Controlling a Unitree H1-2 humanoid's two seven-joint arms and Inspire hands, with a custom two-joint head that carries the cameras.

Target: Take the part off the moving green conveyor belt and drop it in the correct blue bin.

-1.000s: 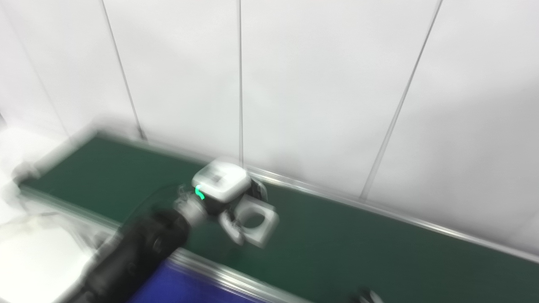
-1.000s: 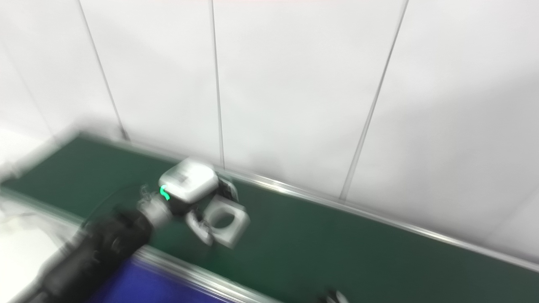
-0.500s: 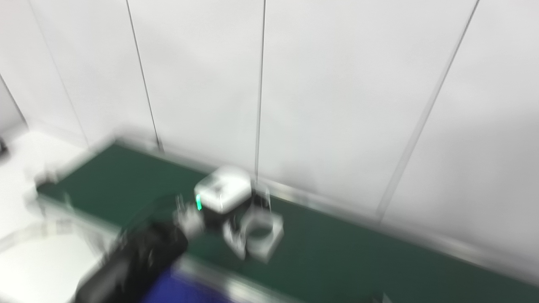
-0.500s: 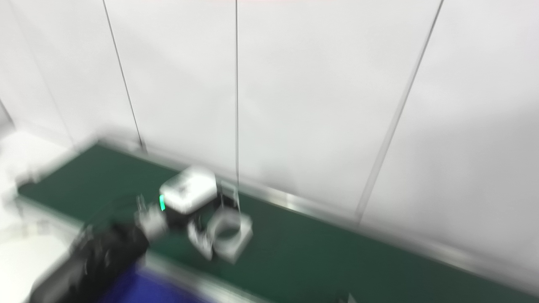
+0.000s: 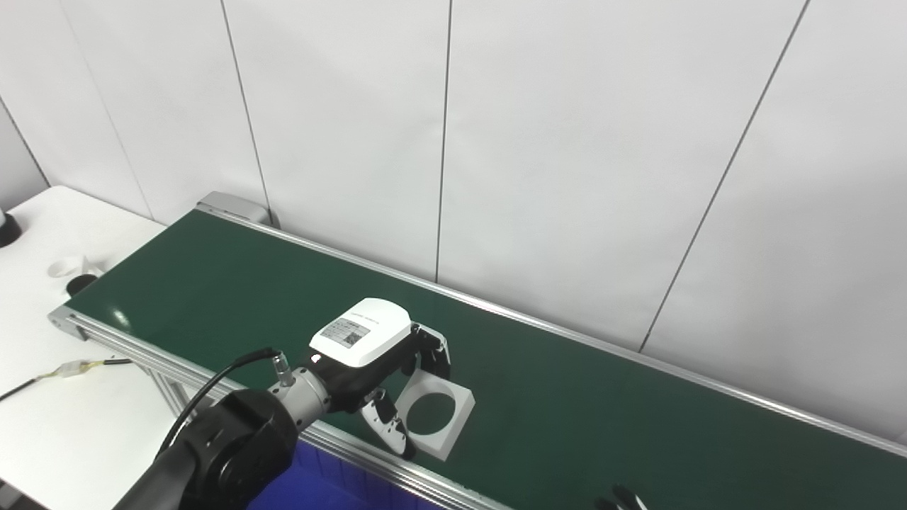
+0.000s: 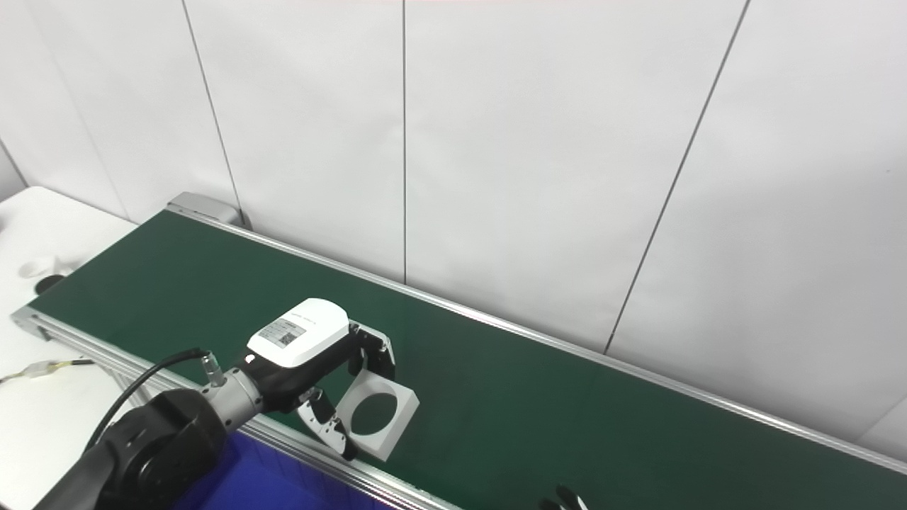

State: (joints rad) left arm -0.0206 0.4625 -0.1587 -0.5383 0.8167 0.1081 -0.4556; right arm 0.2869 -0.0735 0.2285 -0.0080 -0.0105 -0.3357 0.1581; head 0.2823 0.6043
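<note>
Left hand (image 5: 368,361) closed around white square part (image 5: 435,414) above belt (image 5: 212,283), blue bin (image 6: 234,474) contents hidden.

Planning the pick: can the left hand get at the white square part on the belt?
Probably yes: the left hand is already at the white square part, fingers either side of it, holding it between them.
</note>
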